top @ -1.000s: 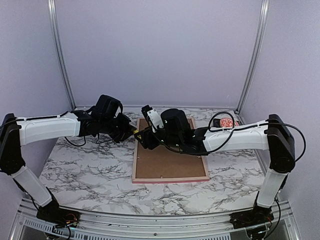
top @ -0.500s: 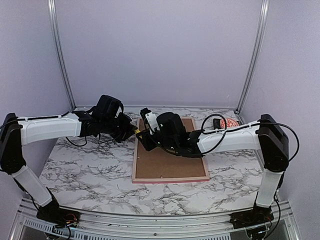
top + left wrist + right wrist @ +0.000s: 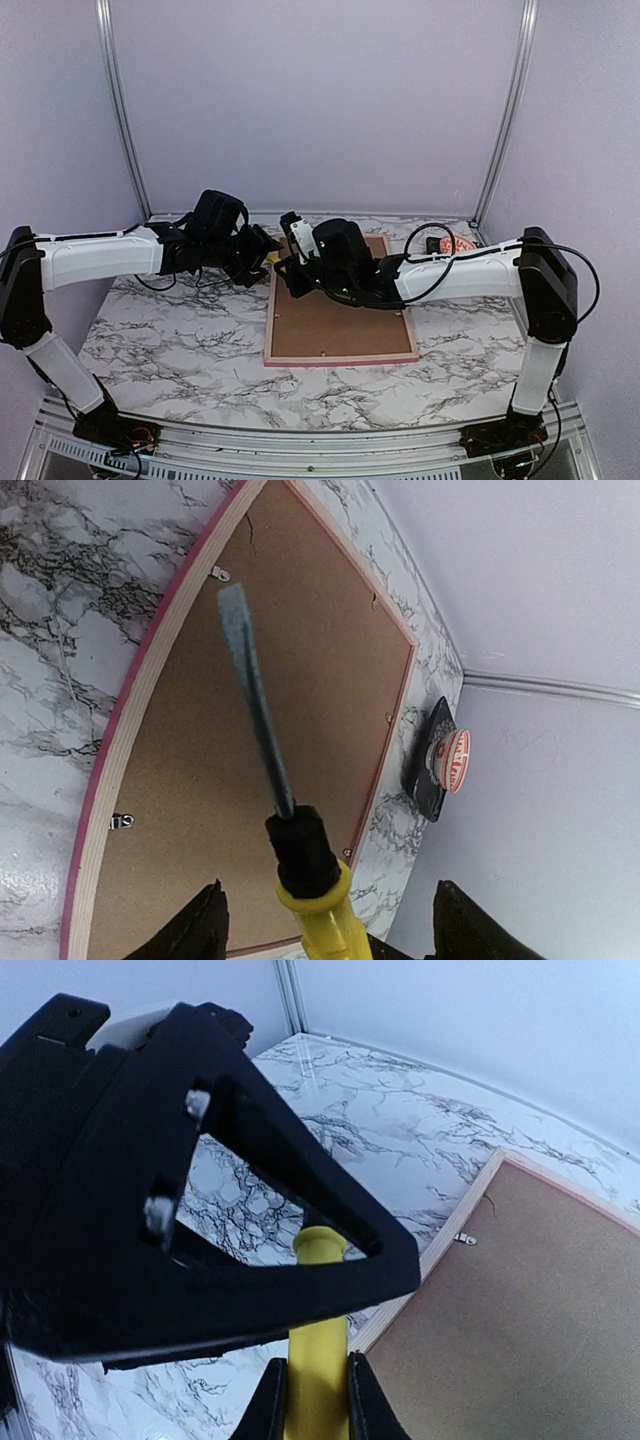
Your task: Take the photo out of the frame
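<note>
The large, thin, bright pink picture frame [image 3: 340, 361] lies face down near the middle of the marble-patterned table [image 3: 160, 330], with its flat brown fibreboard backing panel [image 3: 335, 330] uppermost. The frame is judged light, stiff and thin. The panel is best lifted at an edge once the small metal clips [image 3: 120, 821] are turned. The paper photo is hidden under the panel and is expected to be limp and easily creased.

Over the frame's far left corner, the yellow-handled flat-blade screwdriver [image 3: 300, 852] is clamped by the right gripper [image 3: 318, 1400]. The left gripper [image 3: 335, 925] is spread wide, clear of the handle. A red-and-white round item [image 3: 455, 760] at the table's far right corner cannot be identified.
</note>
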`<state>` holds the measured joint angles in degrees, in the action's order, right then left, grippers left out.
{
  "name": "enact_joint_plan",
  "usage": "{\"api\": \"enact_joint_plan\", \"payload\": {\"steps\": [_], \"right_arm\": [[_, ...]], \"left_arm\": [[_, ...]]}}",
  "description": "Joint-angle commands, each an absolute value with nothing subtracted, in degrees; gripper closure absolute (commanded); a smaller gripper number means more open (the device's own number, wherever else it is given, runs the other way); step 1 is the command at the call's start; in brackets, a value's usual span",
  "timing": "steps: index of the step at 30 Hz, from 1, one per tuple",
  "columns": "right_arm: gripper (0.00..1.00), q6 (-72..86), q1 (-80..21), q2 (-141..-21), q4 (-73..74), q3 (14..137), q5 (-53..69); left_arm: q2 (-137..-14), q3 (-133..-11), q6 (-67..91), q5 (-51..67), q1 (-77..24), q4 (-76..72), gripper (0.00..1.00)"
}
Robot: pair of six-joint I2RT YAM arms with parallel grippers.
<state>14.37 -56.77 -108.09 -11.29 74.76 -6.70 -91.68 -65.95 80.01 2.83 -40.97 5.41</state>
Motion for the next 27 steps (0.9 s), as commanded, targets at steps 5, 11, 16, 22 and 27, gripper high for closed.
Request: {"api": "enact_joint_plan", "payload": {"steps": [5,11,16,22,27], "right_arm": [[1.0,16.9,-48.6,-100.5,-2.6,76.5,8.6],[1.0,15.3,-42.0,-96.9,5.7,76.3,19.0],[1.0,12.6,-40.2,-94.7,12.9,77.8,20.2],[1.0,10.1,-40.2,-93.0,17.9,77.7,22.1],[1.0,7.5,-41.4,-92.2,21.8,78.0,22.2]], "left_arm": [[-86.8,-67.3,51.3,1.0,-40.7,6.9,0.09],[-79.3,-66.1,18.9,-4.3,-42.5,3.8,0.04],[-78.7,-64.0,-9.2,-15.8,-48.5,-0.9,0.03],[-79.8,-57.2,-30.2,-18.6,-52.4,-11.7,0.03],[-79.8,-54.8,-38.7,-17.1,-54.2,-13.3,0.07]]}}
